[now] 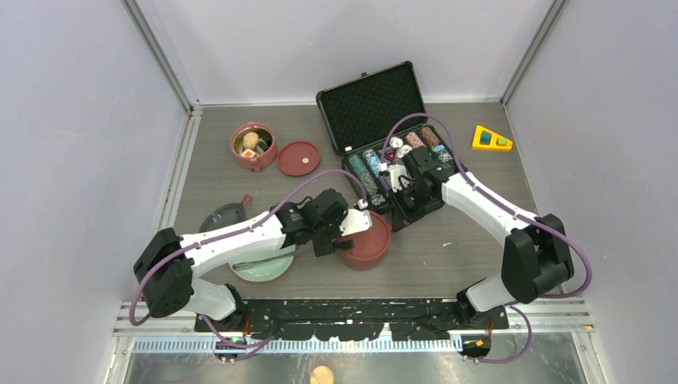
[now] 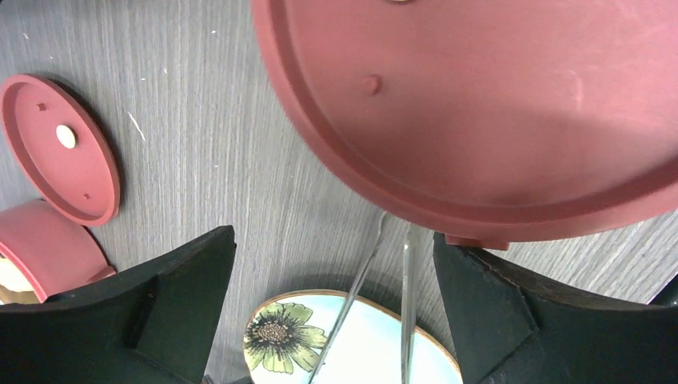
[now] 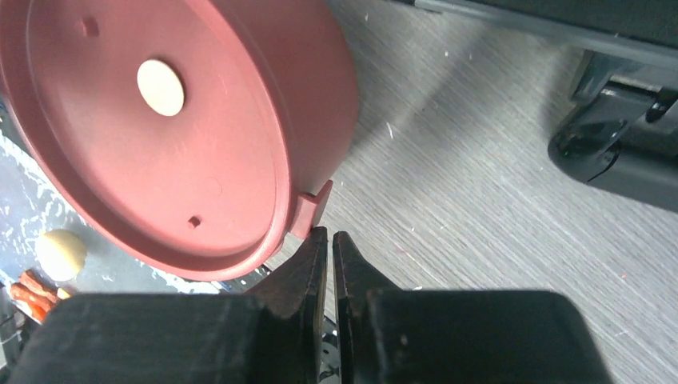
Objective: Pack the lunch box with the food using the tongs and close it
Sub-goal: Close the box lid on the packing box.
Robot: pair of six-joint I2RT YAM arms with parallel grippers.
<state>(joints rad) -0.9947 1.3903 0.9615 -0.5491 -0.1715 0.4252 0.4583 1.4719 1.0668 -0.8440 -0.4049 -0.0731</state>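
One maroon lunch box tier (image 1: 253, 147) stands at the back left with food (image 1: 251, 142) inside, and a flat red inner lid (image 1: 298, 158) lies beside it. A second lidded tier (image 1: 365, 242) sits mid-table. My left gripper (image 1: 340, 236) hangs open at its left edge. In the left wrist view the silver tongs (image 2: 374, 308) lie on the flowered plate (image 2: 376, 344) between the open fingers of the left gripper (image 2: 332, 236), untouched, tips under the lidded tier (image 2: 480, 104). My right gripper (image 3: 330, 236) is shut and empty, its tips at that tier's side tab (image 3: 312, 210).
An open black case of poker chips (image 1: 376, 108) stands at the back behind the right gripper (image 1: 400, 210). A dark translucent lid (image 1: 221, 217) lies left of the pale green plate (image 1: 257, 270). A yellow wedge (image 1: 490, 138) sits far right. A beige bun (image 3: 60, 252) and orange-red pieces (image 3: 28, 292) lie beyond the table's near edge.
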